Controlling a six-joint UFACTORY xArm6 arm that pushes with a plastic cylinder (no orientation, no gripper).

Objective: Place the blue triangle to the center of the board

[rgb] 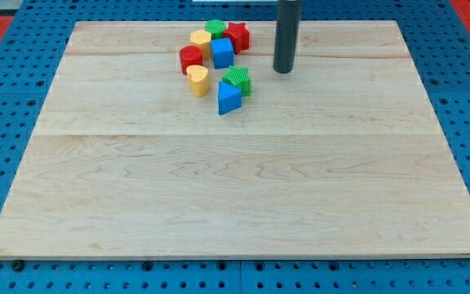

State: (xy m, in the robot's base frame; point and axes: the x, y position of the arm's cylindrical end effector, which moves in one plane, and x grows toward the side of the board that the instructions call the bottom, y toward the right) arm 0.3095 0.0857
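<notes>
The blue triangle (229,98) lies on the wooden board (235,180), left of centre in the board's upper part, at the bottom of a cluster of blocks. It touches a green block (238,79) just above it. My tip (282,71) is on the board to the right of the cluster, right of the green block and up and to the right of the blue triangle, with a gap between.
The cluster also holds a yellow heart-shaped block (197,80), a red cylinder (191,58), a blue cube (223,53), a yellow block (201,39), a green block (215,28) and a red block (237,36). Blue pegboard (6,98) surrounds the board.
</notes>
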